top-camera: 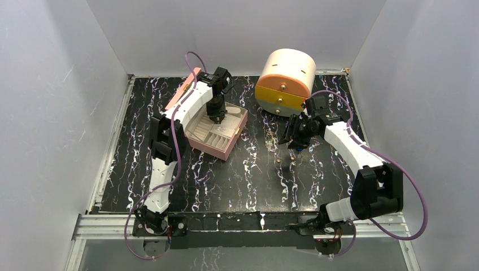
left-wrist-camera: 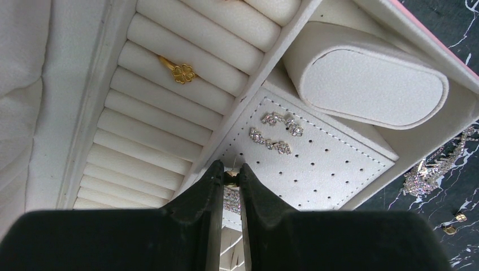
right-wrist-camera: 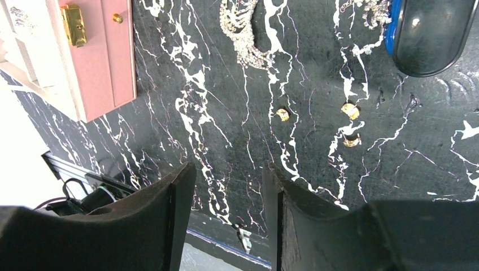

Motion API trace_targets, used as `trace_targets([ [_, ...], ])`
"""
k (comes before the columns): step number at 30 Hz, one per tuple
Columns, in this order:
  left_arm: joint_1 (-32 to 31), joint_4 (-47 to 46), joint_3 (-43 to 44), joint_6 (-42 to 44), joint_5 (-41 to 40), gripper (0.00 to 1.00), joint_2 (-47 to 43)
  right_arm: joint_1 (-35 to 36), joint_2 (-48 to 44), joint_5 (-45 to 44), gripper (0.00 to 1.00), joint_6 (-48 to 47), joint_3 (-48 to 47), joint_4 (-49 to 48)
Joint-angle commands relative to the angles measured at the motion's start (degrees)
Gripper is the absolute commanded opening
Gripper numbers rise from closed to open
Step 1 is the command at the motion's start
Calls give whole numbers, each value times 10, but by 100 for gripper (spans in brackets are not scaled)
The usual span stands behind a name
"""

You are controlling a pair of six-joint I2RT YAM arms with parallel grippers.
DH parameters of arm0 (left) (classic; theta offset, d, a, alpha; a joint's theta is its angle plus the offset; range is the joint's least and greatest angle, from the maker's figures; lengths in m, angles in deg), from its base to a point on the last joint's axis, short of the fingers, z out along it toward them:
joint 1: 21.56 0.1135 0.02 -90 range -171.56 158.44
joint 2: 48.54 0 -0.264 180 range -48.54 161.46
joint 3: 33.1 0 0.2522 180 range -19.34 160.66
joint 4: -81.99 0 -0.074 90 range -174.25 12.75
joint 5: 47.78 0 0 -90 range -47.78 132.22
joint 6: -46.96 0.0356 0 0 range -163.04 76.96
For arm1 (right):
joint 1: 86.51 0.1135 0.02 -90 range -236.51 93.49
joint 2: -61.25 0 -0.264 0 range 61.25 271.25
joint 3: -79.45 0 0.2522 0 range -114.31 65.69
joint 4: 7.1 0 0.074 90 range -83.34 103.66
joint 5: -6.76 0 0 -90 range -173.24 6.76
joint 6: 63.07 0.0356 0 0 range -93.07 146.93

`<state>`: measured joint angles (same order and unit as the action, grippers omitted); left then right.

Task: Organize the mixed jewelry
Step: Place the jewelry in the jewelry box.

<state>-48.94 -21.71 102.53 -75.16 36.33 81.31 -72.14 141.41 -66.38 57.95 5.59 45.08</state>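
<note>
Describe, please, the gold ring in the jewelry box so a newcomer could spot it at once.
On the black marbled table, find the open pink box. In its cream ring rolls, the ring is tucked between two rolls. It is gold with a flower face; the neighbouring earrings are silver.

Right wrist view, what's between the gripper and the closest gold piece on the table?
Only bare table lies between the right gripper and that gold piece, seen in the right wrist view.

No lettering, brand or number is readable on the pink jewelry box [top-camera: 212, 148], round drawer cabinet [top-camera: 288, 68], jewelry pieces [right-wrist-camera: 350, 110] or worktop [top-camera: 248, 180].
</note>
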Motion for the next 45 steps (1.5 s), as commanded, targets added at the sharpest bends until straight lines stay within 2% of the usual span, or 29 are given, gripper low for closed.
trace_targets([
  [1,-4,-26,-14,-4,20,4,-13,2,-20,0,56,-11,-1,-13],
  [6,-4,-21,-15,-6,14,7,-10,2,-19,0,56,-11,-1,-15],
  [10,-4,-18,-17,-8,13,14,-16,2,-19,0,57,-11,-3,-16],
  [18,-4,-33,-30,-10,23,32,-53,5,-21,-4,60,-10,-8,-19],
  [31,-4,-49,-30,-10,15,37,-97,20,-35,-18,61,-7,-33,-28],
  [34,-4,-68,-42,-13,10,38,-127,55,-32,-49,61,-10,-55,-36],
  [39,-3,-104,-96,-22,-51,38,-214,160,12,-118,61,-15,-120,-53],
  [45,1,-178,-245,-46,-128,37,-370,232,122,-160,58,-22,-223,-102],
])
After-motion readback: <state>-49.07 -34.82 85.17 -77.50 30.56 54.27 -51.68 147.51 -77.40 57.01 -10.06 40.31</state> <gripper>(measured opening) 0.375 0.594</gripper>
